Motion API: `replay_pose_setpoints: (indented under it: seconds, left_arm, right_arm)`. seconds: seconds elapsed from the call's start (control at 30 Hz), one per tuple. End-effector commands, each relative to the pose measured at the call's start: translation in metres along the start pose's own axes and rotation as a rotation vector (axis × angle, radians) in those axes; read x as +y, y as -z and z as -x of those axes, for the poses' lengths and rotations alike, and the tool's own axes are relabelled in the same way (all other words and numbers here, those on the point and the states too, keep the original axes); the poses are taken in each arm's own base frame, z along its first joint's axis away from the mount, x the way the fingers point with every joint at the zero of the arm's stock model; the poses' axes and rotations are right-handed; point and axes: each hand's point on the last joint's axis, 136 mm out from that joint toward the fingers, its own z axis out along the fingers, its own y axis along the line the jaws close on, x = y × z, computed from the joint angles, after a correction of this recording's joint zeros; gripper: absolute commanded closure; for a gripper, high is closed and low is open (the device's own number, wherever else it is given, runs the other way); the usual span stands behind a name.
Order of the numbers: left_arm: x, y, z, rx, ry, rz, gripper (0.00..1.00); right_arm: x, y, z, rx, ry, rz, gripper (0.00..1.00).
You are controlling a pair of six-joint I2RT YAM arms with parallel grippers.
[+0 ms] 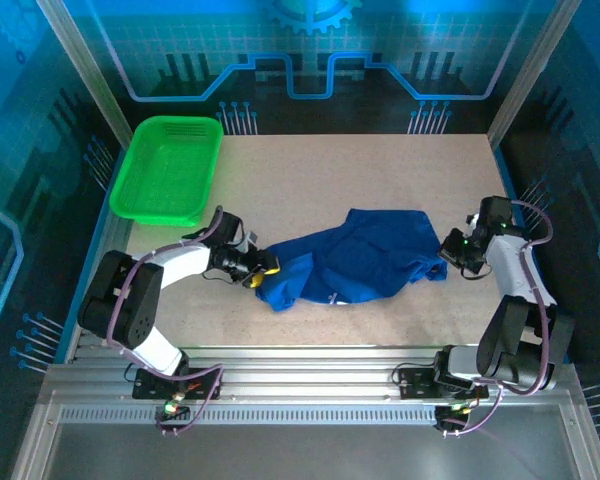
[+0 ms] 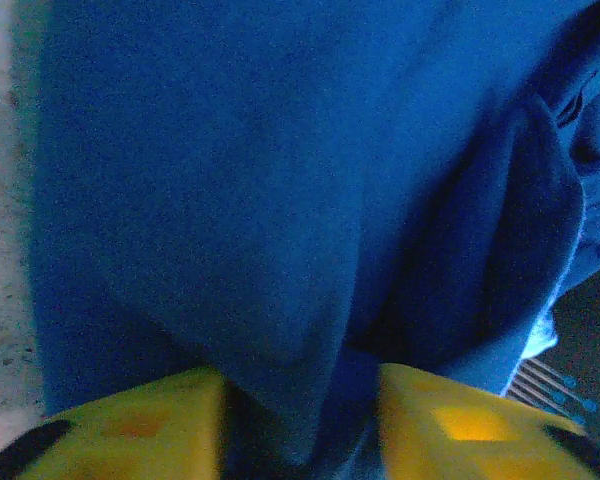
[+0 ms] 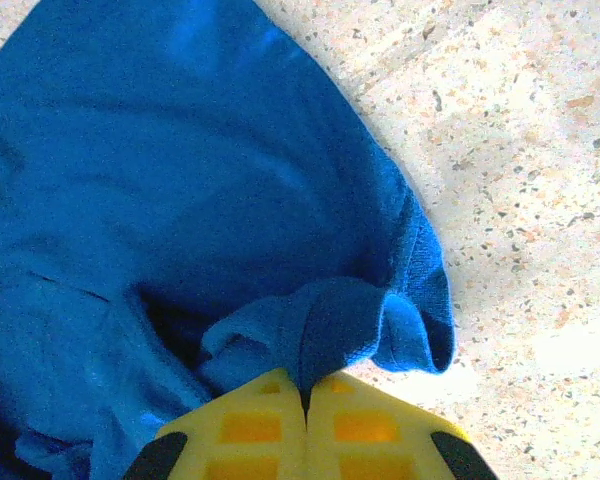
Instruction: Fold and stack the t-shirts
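Left fingers [image 2: 150, 430] first, at the t-shirt's [image 1: 365, 255] eight o'clock. They sit either side of a thick fold of blue cloth, but I cannot tell whether they are biting it or only straddling it. If that bunch holds several layers, a lift would drag up a wad instead of one edge, and the spread fails.

Right fingers [image 3: 250, 430], at the shirt's three o'clock, are clenched on a rolled bit of hem right at their tips. That's a thin bite, and I judge a hard pull could slip it free.

The shirt itself lies crumpled mid-bench between the two arms, so I can't say which edge either side has. Pulling mismatched corners apart would twist it.

The bench [image 1: 340, 165] is a pale speckled board, flat, with no snags that I can see. A green basket [image 1: 168, 170] sits at ten o'clock, well apart from the shirt. Beyond it, metal posts [image 1: 80, 60] frame a blue-lit back wall [image 1: 310, 40] with a circuit pattern.
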Motion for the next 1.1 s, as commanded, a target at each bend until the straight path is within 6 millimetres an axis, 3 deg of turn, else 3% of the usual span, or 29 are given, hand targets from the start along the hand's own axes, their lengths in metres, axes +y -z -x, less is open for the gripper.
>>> replay_pose_setpoints:
  seconds: [0.0,0.13,0.3,0.57,0.7,0.77,0.93,1.07]
  left_arm:
    - [-0.008,0.003,-0.003,0.02,-0.019,-0.017,0.72]
    - [-0.023,0.018,-0.003,-0.003,-0.06,-0.025,0.77]
    - [-0.036,0.034,-0.006,-0.007,-0.119,-0.014,0.76]
    - [-0.036,0.025,-0.01,0.032,-0.113,-0.035,0.76]
    - [-0.018,0.024,-0.013,0.035,-0.098,0.042,0.75]
    - [-0.004,0.029,-0.009,0.008,-0.067,0.093,0.7]
    - [0.009,0.04,0.0,-0.055,-0.028,0.133,0.65]
    - [0.013,0.033,-0.003,-0.039,-0.012,0.12,0.62]
  right_arm:
    - [-0.003,0.004,-0.003,-0.011,-0.003,-0.001,0.97]
    - [-0.003,0.005,-0.002,-0.016,-0.005,-0.001,0.97]
    - [-0.002,0.005,-0.002,-0.015,-0.002,0.0,0.97]
    - [-0.001,0.005,0.0,-0.016,-0.002,0.004,0.96]
    - [0.0,0.006,0.001,-0.017,0.005,0.004,0.97]
    - [0.0,0.006,0.001,-0.016,0.007,0.006,0.97]
    - [0.0,0.007,0.0,-0.015,0.012,0.006,0.96]
    - [0.001,0.007,0.001,-0.017,0.015,0.007,0.96]
